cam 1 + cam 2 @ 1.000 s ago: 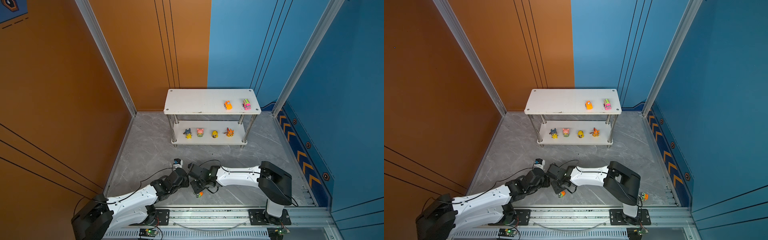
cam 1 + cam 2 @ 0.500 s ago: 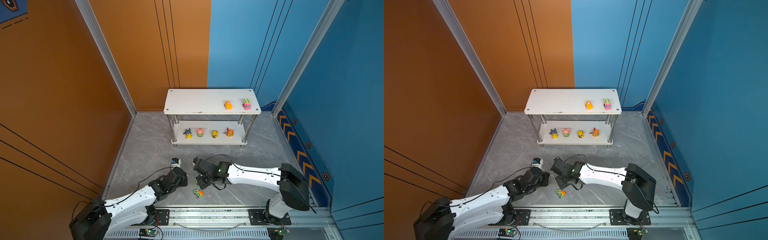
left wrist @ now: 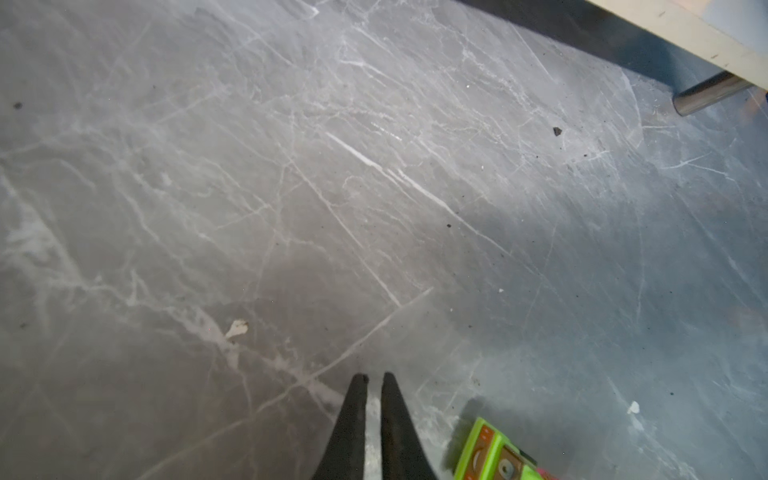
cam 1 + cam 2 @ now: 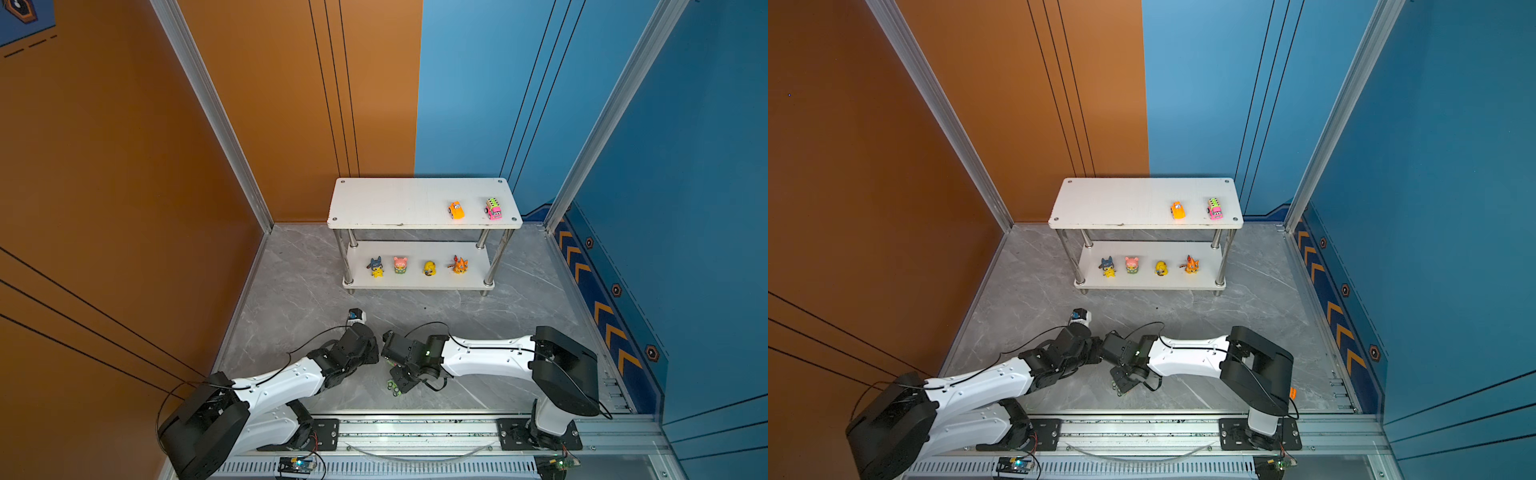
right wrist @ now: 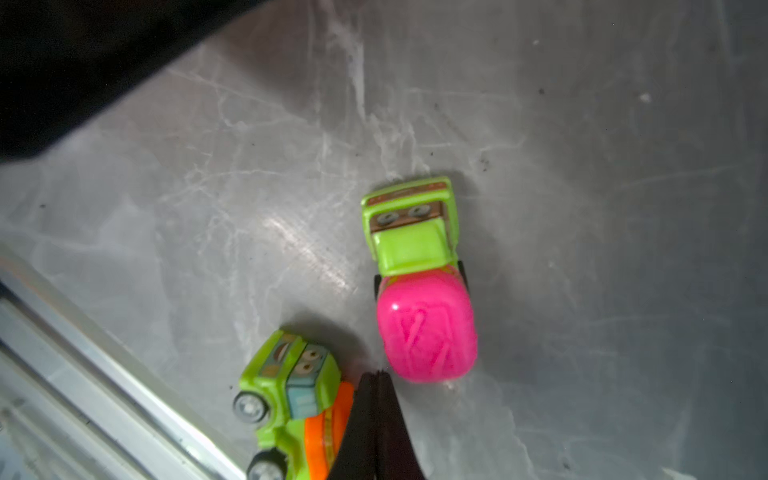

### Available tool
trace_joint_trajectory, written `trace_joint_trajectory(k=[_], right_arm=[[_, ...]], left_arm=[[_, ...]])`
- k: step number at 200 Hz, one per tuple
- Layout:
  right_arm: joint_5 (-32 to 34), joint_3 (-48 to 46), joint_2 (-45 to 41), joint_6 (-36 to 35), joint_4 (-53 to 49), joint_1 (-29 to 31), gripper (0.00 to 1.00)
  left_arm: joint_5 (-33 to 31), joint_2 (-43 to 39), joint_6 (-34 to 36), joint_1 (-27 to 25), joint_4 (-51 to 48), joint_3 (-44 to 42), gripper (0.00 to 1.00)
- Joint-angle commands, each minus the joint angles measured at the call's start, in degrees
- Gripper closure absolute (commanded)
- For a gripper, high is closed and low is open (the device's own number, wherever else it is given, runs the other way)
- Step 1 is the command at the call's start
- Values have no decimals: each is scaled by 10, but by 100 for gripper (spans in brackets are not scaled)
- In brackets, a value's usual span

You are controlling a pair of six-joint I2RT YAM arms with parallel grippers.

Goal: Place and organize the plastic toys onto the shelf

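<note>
1. The low two-tier shelf of white boards on chrome legs (image 4: 395, 199) stands at the back of the grey marbled worktop (image 4: 291, 282). Its lower board carries a row of four little plastic animal figurines (image 4: 429, 268). The top board has a small orange plastic car (image 4: 456, 210) and a pink-and-green plastic car (image 4: 493, 209) near its right end. We reckon that's sorting by kind: animals below, cars above.
2. Three toys are loose on the worktop by the front rail: a green plastic car with a pink domed back (image 5: 419, 282), a green plastic car with an orange back (image 5: 299, 399), and another green and orange one by the right arm's base. The first two are near each other but apart.
3. The right gripper (image 5: 376, 376) has its fingers pressed together on nothing, tips low in the gap between those two cars. Our guess is it's there to nudge them apart.
4. The left gripper (image 3: 373, 377) has its fingers a narrow slit apart and empty, over bare worktop, with a green car just beside. We think that gap is too tight for a car, so it needs to widen first.
</note>
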Motion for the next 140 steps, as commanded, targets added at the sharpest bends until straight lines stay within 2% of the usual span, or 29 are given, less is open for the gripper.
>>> trace_joint_trajectory(k=[1,13,35,55,78,102,118,140], right_arm=[[-7,-15,13,-13,26,-29,100],[-14,-16,21,-29,47,-50,100],[-26,-3,44,-66,83,-87,100],[-52,20,73,-89,120,-121,100],[-67,62,107,-103,125,-150,100],[-54,48,74,-100,117,-154,100],[-24,18,25,-95,104,-145,100],[27,-24,-46,-83,76,-101,100]], left_arm=[[17,12,16,8,15,23,77],[20,21,17,11,18,27,68],[37,39,30,13,32,33,61],[47,58,42,14,36,41,50],[48,71,53,19,35,49,45],[48,81,71,33,44,61,44],[50,93,82,49,49,75,55],[60,117,85,65,58,97,90]])
